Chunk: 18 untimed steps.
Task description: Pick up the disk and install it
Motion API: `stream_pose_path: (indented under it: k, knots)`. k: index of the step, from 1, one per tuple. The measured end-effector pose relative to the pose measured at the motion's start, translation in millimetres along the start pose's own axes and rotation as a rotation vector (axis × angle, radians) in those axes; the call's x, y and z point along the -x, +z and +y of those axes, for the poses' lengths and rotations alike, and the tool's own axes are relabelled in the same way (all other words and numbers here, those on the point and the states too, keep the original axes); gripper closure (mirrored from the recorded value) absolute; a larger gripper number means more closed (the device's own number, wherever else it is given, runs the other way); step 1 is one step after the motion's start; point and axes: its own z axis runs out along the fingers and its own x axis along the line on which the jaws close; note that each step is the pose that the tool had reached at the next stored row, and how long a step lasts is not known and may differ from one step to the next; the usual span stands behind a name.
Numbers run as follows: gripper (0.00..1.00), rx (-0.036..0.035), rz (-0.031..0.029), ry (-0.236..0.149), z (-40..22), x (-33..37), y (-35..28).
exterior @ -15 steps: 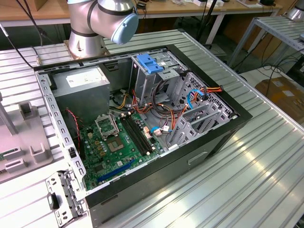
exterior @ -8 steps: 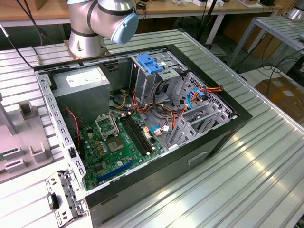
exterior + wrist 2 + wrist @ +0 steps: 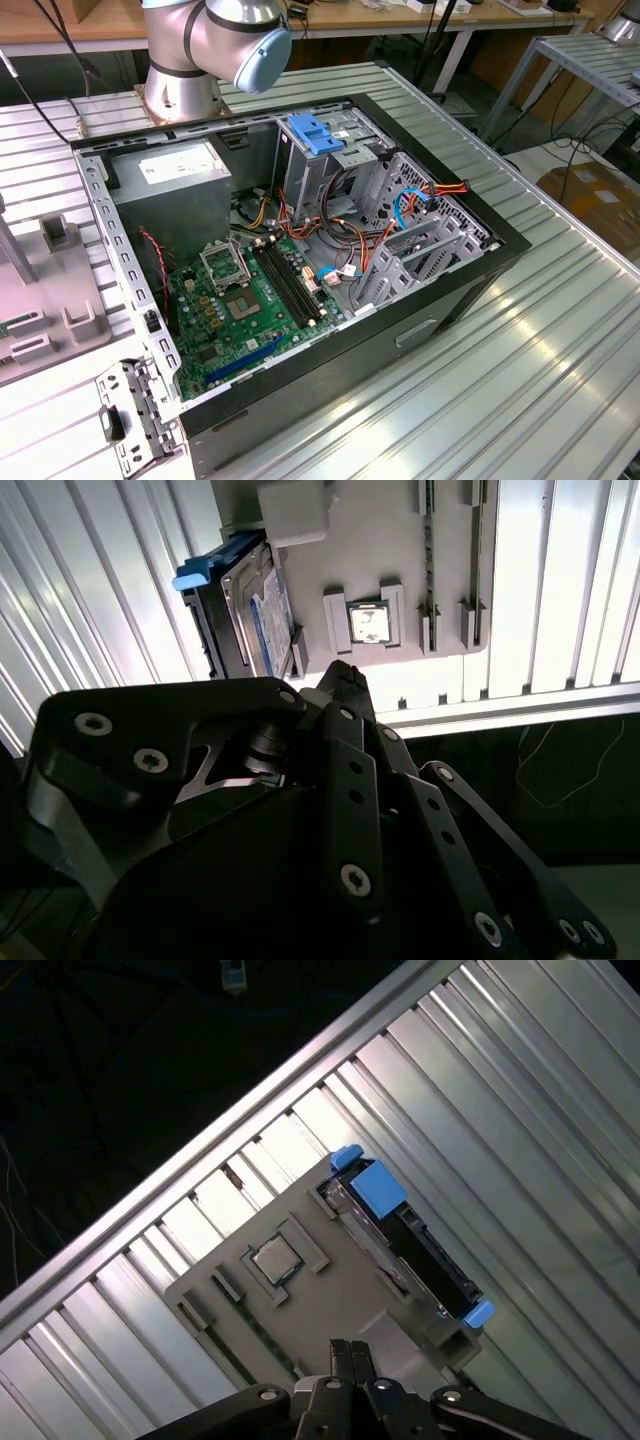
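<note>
The disk stands on its edge in a slot of a grey holder that rests on the ribbed metal table; its label and blue side rails show. In the first wrist view the disk sits at one side of the holder, blue rail ends at both corners. My gripper hovers above the holder, beside the disk and apart from it. Its fingertips are pressed together with nothing between them, as the first wrist view of the gripper also shows.
A processor chip lies in a pocket of the holder. In the exterior view an open computer case lies on the table with a grey power box, a drive cage with a blue latch, a motherboard and loose cables.
</note>
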Motion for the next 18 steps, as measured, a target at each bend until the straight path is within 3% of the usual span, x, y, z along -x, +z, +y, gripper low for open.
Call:
stream_pose_path:
  k: [6,18]
  knots:
    - [0.89,0.0014,0.0026,-0.059,0.0,0.0,0.0]
    - [0.89,0.0034,0.006,-0.137,0.0,0.0,0.0]
